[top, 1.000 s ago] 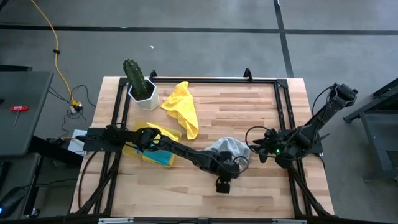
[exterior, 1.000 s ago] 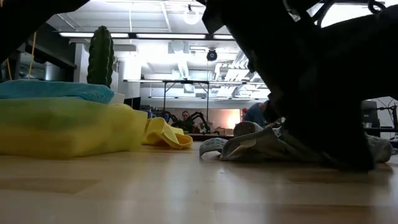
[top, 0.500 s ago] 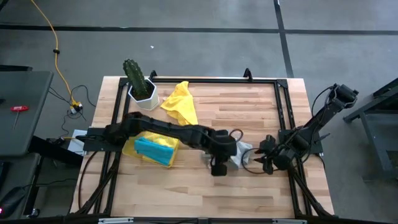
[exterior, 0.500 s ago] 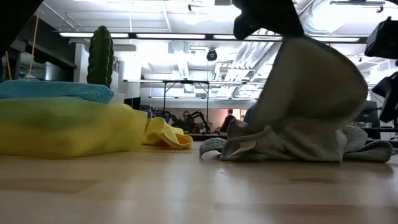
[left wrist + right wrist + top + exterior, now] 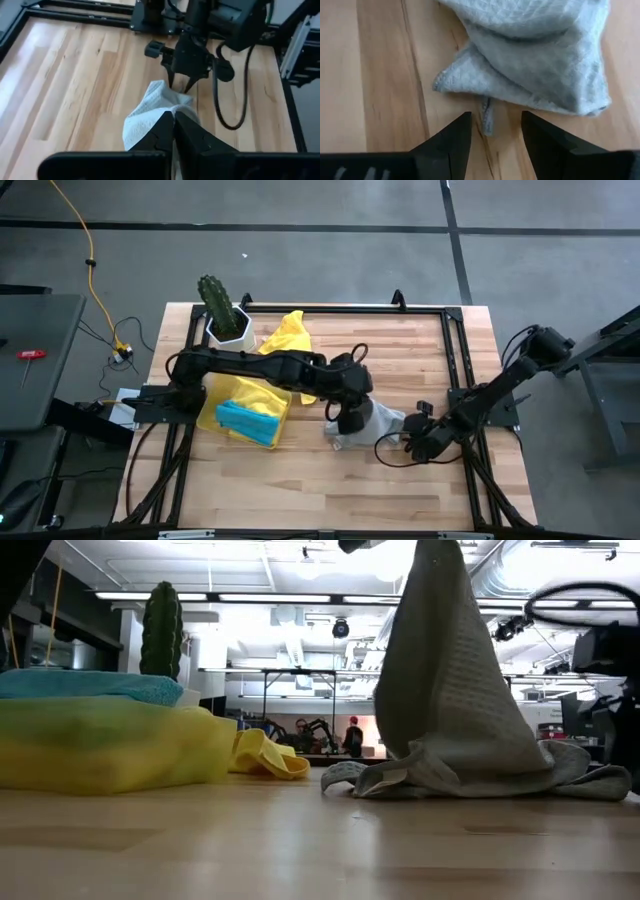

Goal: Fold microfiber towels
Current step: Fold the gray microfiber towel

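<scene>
A crumpled grey microfiber towel [image 5: 380,420] lies right of a stack of folded towels [image 5: 245,415]; behind them stand a potted cactus [image 5: 222,310] and a loose yellow cloth [image 5: 290,345].

I see a grey towel [image 5: 450,690] with a little waffle pattern of tiny squares. A blue towel [image 5: 245,423] lies on a yellow towel [image 5: 262,394], and that pile looks a bit green in the low view. One more yellow towel [image 5: 290,342] is crumpled. The cactus [image 5: 214,300] is dark green in a white pot [image 5: 235,340]. The table [image 5: 400,350] is light wood with brown stripes. Both arms look black. The floor cable [image 5: 85,250] is yellow.
</scene>
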Robot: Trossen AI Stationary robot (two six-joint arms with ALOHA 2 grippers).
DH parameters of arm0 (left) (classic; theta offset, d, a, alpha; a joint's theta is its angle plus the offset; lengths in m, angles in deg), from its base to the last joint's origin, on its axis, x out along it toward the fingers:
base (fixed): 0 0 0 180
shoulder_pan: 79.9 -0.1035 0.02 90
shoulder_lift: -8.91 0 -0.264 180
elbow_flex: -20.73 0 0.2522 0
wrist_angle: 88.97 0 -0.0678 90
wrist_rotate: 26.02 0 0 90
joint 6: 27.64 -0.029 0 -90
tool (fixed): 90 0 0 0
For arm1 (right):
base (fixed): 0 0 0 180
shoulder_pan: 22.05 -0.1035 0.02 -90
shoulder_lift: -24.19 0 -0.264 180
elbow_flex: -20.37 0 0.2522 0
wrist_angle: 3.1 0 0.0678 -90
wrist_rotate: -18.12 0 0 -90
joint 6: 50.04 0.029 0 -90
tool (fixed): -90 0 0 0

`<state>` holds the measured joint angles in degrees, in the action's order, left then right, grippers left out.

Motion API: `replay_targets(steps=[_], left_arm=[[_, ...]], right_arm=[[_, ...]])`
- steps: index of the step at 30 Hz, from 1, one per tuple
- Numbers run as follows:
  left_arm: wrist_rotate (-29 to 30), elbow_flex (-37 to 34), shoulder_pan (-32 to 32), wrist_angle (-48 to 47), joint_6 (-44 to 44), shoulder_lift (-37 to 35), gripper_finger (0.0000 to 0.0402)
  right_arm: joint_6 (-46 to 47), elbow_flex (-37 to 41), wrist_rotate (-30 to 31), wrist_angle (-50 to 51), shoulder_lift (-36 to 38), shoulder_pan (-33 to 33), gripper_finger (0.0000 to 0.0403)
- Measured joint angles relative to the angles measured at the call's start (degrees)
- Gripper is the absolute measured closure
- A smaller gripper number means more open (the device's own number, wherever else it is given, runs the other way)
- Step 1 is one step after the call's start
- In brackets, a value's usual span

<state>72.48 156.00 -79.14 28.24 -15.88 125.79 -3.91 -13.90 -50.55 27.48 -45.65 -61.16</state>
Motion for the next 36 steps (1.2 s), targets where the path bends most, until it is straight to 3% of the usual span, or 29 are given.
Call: replay_targets(steps=[7, 12, 13, 20, 24, 26, 31, 36], left_arm=[[1.2, -0.1, -0.5, -1.9, -2.7, 0.2, 0.0401], [1.2, -0.1, -2.0, -4.1, -3.9, 0.1, 0.0401], [1.2, -0.1, -2.5, -5.1, -4.3, -0.1, 0.0401], [1.1, 0.0, -6.7, -7.0, -3.9, -1.9, 0.0401], [-3.2, 0.0, -8.8, -7.5, -0.7, -1.8, 0.0401], [-4.8, 0.0, -9.3, -7.5, 0.8, -1.4, 0.0401], [-5.0, -0.1, -9.2, -7.8, 1.6, 1.3, 0.0401], [-4.1, -0.1, -9.2, -10.1, 2.6, 6.1, 0.0401]], right_arm=[[4.5, -0.2, 1.3, -2.8, -3.7, 0.5, 0.0255], [8.0, -2.4, -1.3, 0.0, -3.7, 0.7, 0.0378], [9.1, -3.4, -3.0, 1.3, -3.7, 0.7, 0.0388], [6.5, -14.8, -8.9, 16.2, 5.9, -2.0, 0.0399], [4.7, -21.8, -9.3, 26.6, 13.7, -3.2, 0.0401], [4.4, -24.6, -7.5, 31.7, 17.3, -3.3, 0.0402], [12.0, -27.8, 6.6, 46.8, 24.7, -2.2, 0.0402], [16.8, -24.0, 7.4, 51.3, 28.6, 0.4, 0.0402]])
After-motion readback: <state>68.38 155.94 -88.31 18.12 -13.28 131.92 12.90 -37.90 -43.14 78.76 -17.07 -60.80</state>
